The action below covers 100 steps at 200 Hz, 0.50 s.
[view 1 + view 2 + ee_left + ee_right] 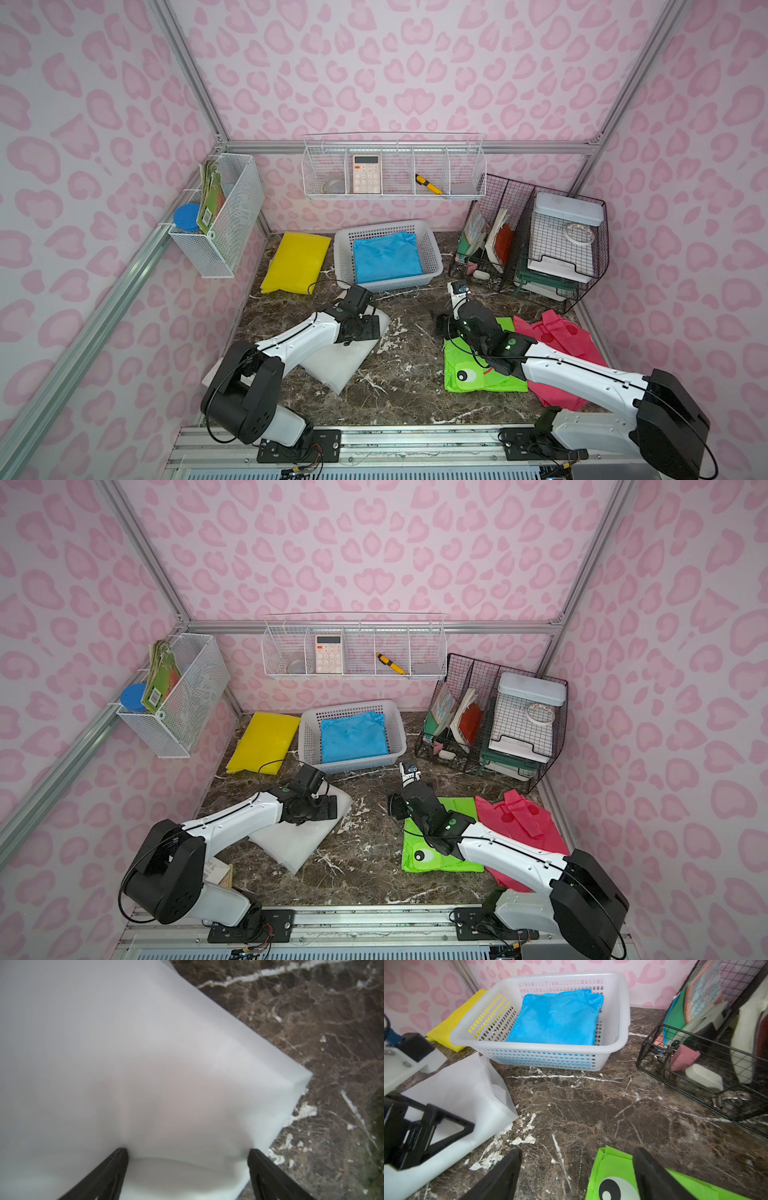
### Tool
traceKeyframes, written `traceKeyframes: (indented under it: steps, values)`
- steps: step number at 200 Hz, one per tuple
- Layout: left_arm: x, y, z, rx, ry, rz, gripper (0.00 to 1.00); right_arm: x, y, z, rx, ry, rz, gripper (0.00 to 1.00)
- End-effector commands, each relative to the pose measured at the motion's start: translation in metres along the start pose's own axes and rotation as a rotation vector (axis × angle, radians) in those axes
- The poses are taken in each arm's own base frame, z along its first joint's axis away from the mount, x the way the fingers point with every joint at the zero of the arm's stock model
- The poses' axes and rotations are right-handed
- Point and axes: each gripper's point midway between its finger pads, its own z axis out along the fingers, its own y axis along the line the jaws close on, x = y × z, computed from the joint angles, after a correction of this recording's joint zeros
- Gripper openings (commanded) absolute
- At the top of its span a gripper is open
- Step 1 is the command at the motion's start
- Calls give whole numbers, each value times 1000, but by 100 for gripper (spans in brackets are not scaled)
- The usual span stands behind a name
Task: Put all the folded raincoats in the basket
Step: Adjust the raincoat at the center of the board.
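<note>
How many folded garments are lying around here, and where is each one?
5. Blue garment in the basket; yellow garment beside it on the table; white garment under the left gripper; green garment under the right arm; pink garment beside the green. More could be hidden underneath.

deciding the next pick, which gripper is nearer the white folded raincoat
Left. The left gripper is directly over the white folded raincoat, jaws open; the right gripper sits apart, at the green raincoat's edge.

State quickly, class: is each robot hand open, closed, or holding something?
Left hand: open, over the white folded raincoat, not gripping it.
Right hand: open, empty.
</note>
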Motion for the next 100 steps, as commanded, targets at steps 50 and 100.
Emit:
traceKeyframes:
  steps: [50,100]
  values:
    - [26,-42,-25,6,-26,135,94,-1,-8,8,-7,4,69,86]
    - [20,5,-76,-131,-127,24,94,2,25,30,-144,65,10,86]
